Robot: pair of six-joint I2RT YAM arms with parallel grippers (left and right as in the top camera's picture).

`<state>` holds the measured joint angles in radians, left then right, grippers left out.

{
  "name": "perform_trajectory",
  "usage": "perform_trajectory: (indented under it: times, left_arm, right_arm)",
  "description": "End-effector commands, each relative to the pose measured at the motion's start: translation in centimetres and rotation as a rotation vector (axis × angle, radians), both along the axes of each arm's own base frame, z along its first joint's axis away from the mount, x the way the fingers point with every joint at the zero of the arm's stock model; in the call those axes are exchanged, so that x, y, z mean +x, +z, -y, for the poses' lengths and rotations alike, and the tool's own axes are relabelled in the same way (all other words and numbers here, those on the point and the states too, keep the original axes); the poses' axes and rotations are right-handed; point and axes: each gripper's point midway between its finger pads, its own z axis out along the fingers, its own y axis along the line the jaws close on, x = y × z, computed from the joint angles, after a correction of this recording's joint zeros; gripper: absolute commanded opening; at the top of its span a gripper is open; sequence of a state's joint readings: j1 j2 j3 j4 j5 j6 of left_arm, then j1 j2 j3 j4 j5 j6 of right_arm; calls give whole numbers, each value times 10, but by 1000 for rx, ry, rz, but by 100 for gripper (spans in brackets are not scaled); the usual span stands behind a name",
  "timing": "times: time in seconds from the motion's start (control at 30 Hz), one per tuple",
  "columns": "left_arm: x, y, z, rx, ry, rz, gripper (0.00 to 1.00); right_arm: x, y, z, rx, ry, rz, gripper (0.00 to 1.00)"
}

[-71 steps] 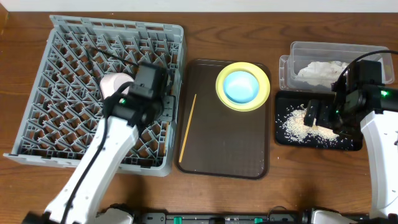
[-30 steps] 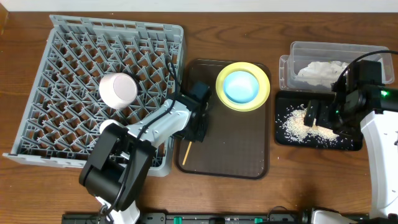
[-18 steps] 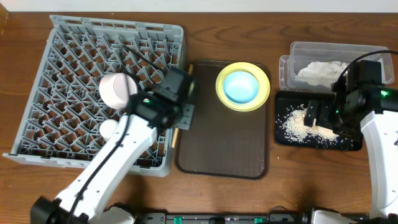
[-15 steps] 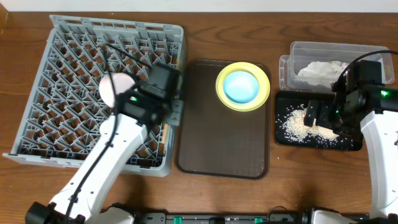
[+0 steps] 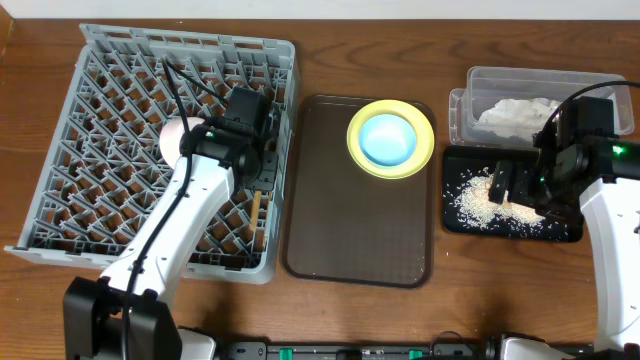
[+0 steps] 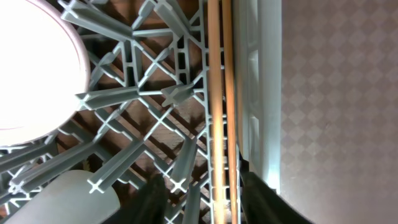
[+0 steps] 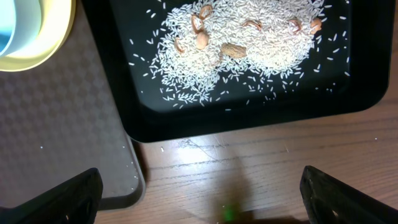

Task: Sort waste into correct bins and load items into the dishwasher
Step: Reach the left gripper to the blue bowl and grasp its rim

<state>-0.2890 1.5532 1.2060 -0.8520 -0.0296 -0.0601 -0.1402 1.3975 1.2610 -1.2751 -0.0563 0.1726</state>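
Observation:
My left gripper (image 5: 258,180) hangs over the right edge of the grey dish rack (image 5: 120,90). Its jaws stand apart, open (image 6: 202,202). The wooden chopsticks (image 6: 221,93) lie between them along the rack's right wall and also show in the overhead view (image 5: 256,215). The white bowl (image 5: 176,133) sits in the rack beside the arm, and it fills the top left of the left wrist view (image 6: 31,62). The light blue bowl (image 5: 388,138) sits on the yellow plate (image 5: 425,150). My right gripper (image 5: 512,185) is open and empty (image 7: 205,199) over the black tray (image 7: 249,118) of rice crumbs (image 7: 249,37). The white napkin (image 5: 515,112) lies in the clear tub (image 5: 480,80). The snack wrapper is out of view.
The brown serving tray (image 5: 360,220) lies between the rack and the bins and holds the plate at its far end. A pale rounded object (image 6: 68,199) stands among the rack pegs near my left fingers. Several brown nut-like bits (image 7: 233,48) lie in the rice.
My left arm went to the brown tray, took the chopstick lying there, and carried it left into the rack, where the chopsticks now lie along the right wall. The right arm has not moved.

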Motion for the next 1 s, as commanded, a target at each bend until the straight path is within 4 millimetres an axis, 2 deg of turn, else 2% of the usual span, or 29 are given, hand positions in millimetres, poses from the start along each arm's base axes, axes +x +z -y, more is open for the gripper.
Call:
perform_trajectory:
  times: [0.0,0.1,0.17,0.3,0.33,0.4,0.43,0.57,0.63,0.73,0.77,0.83,0.87,0.9,0.97]
  left_arm:
    - [5,20,0,-13,1,61,51]
    - [8,36,2,-36,6,105,53]
    - [9,54,15,-114,-20,142,54]
    - [17,107,65,-381,-153,289,58]
    - [24,119,81,-421,-197,344,64]
    - [36,126,102,-439,-248,410,68]
    - [45,126,124,-459,-293,444,71]
    - [59,107,167,-486,-371,459,72]
    - [66,85,195,-498,-414,452,75]
    - [70,56,224,-506,-456,432,76]
    - [69,41,234,-504,-472,414,76]
    - [66,12,249,-490,-492,371,76]
    - [65,6,250,-479,-491,362,76]
    - [64,-10,253,-437,-487,347,76]
    - [60,-21,257,-400,-518,344,76]
  right_arm:
    - [1,5,2,3,-15,17,99]
    - [1,5,2,3,-15,16,99]
    - [1,5,2,3,-15,16,99]
    - [1,5,2,3,-15,17,99]
    - [1,5,2,3,-15,17,99]
    - [1,5,2,3,-15,17,99]
    - [1,5,2,3,-15,17,99]
    - [2,5,2,3,-15,21,99]
    - [1,5,2,3,-15,19,99]
    - [1,5,2,3,-15,20,99]
    - [2,5,2,3,-15,21,99]
    - [2,5,2,3,-15,21,99]
    - [1,5,2,3,-15,20,99]
    - [1,5,2,3,-15,20,99]
    - [1,5,2,3,-15,19,99]
